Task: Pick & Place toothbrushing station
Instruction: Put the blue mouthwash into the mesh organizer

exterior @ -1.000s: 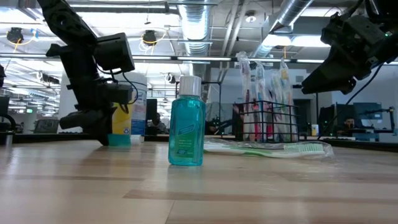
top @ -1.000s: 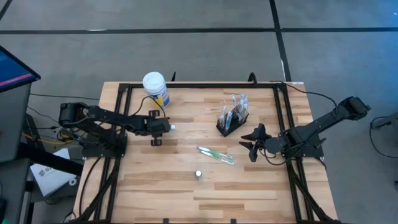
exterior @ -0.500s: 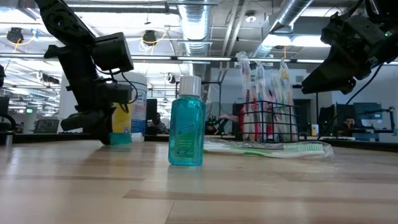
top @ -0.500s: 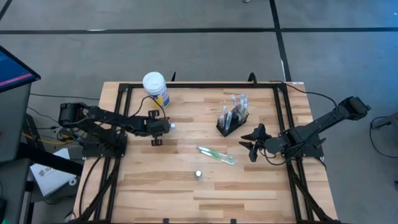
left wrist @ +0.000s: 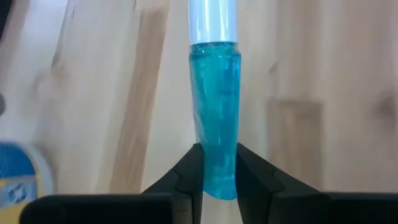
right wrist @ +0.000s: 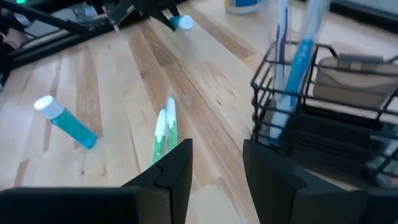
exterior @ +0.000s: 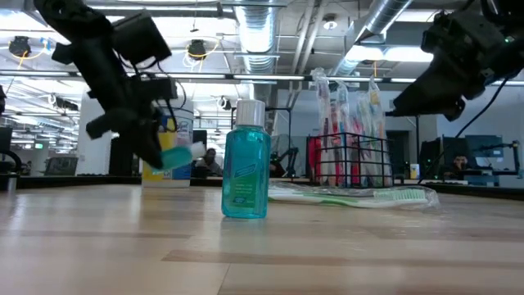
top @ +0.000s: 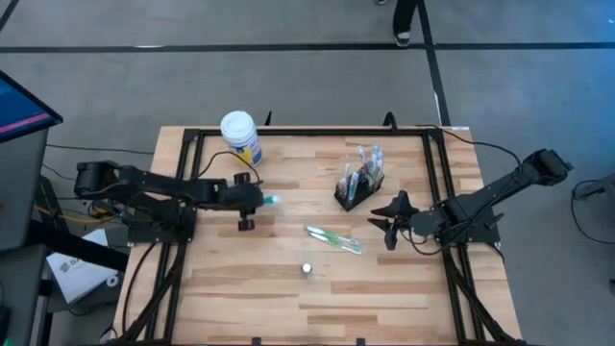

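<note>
Small teal tube (left wrist: 214, 130) is pinched in left gripper (top: 252, 201) just above the wood table (top: 288, 308), w/ mesh holder (top: 359, 185) at far right, right gripper (top: 386, 221) open beside it, gray floor (top: 288, 86) around.

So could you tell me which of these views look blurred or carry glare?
Low view: the left gripper and its small teal tube are smeared, while the standing teal bottle is crisp and ceiling lights glare. Left wrist view: soft throughout. Right wrist view: the wire-mesh holder is blurred.
</note>
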Controlling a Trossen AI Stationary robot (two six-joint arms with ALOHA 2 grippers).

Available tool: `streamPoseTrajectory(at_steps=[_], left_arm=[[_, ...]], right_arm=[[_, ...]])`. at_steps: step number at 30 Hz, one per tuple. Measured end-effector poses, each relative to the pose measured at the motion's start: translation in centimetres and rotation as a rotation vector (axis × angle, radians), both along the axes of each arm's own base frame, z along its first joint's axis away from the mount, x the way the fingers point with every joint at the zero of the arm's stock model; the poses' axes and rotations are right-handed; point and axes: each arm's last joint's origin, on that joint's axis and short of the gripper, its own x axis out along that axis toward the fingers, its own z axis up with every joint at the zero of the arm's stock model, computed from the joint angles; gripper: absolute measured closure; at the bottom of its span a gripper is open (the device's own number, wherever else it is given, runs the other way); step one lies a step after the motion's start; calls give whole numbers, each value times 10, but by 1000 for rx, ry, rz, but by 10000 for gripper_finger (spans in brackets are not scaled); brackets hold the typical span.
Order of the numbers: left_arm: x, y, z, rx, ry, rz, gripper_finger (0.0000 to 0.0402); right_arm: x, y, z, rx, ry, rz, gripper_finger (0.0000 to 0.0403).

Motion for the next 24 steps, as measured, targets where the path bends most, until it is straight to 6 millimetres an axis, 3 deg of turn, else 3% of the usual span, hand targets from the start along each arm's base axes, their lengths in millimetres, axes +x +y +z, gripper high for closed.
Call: streamPoseTrajectory(at_steps=[24], left_arm=[[31, -15, 58, -245, -674, -330, 342]], right_arm=[[20, -3, 27, -203, -243, 53, 280]])
